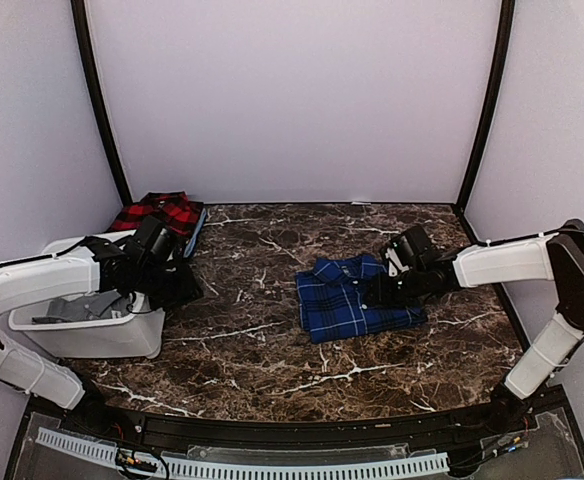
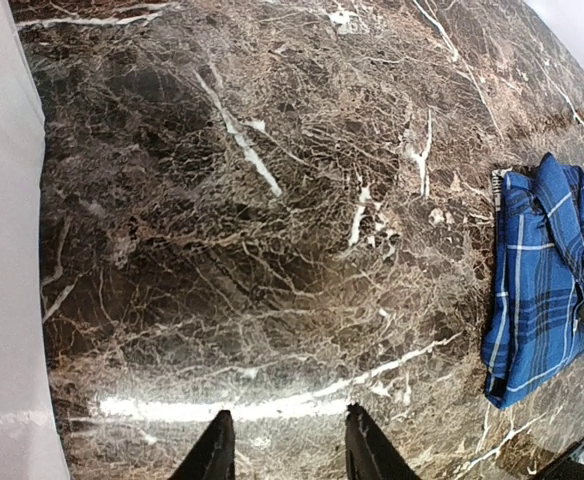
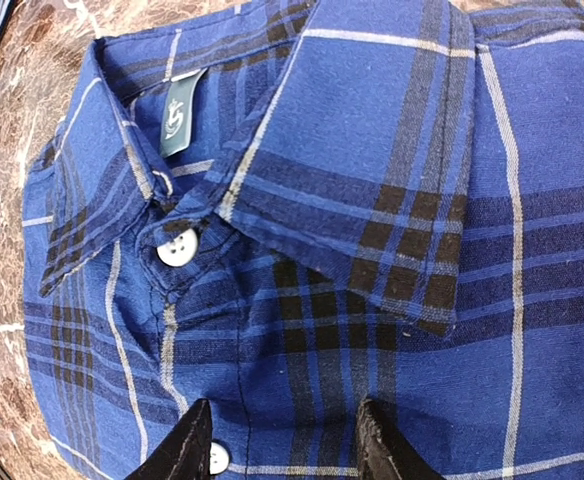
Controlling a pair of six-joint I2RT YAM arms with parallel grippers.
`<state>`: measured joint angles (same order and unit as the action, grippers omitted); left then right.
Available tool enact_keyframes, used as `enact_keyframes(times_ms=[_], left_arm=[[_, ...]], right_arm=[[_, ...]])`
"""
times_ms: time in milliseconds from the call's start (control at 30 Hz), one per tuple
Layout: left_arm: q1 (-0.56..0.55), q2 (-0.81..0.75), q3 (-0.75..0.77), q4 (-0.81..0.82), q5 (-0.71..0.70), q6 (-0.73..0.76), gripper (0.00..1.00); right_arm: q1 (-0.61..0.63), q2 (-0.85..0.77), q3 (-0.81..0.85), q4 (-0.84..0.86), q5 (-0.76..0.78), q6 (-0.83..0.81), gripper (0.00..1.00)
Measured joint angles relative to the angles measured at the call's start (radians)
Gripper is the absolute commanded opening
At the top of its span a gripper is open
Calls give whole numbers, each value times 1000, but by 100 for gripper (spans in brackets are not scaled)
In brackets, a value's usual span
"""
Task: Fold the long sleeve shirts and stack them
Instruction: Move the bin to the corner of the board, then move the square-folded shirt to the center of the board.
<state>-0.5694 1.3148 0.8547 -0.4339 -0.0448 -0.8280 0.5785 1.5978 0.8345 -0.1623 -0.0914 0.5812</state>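
Observation:
The blue plaid shirt (image 1: 352, 298) lies folded on the marble table right of centre, collar and white buttons up. It also shows at the right edge of the left wrist view (image 2: 542, 290). My right gripper (image 1: 384, 292) hangs open just over its right part; in the right wrist view (image 3: 284, 440) the open fingers straddle the button placket below the collar (image 3: 372, 170). The red-and-black shirt (image 1: 157, 212) lies folded at the back left corner. My left gripper (image 1: 187, 285) is open and empty beside the bin, above bare table (image 2: 284, 445).
A white plastic bin (image 1: 92, 318) with grey cloth inside stands at the left under my left arm. White walls and black frame posts (image 1: 97, 100) enclose the table. The marble top (image 1: 262, 370) has a black rail along its near edge.

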Motion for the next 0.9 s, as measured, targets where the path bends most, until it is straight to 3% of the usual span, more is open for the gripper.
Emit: enact_keyframes(times_ms=[200,333,500,733,900], left_arm=[[-11,-31,29,-48,-12,-15,49],[-61,34,145,-152,-97,-26,50],[-109,123,298,-167,-181,-21,51],[-132,315,488,-182,-253,19,57],[-134,546,769,-259,-351,95,61]], right_arm=[[0,-28,15,-21,-21,-16,50],[0,-56,38,-26,-28,-31,53],[0,-72,71,-26,-43,-50,55],[0,-87,87,-39,-52,-70,56],[0,-92,105,-44,-65,-76,58]])
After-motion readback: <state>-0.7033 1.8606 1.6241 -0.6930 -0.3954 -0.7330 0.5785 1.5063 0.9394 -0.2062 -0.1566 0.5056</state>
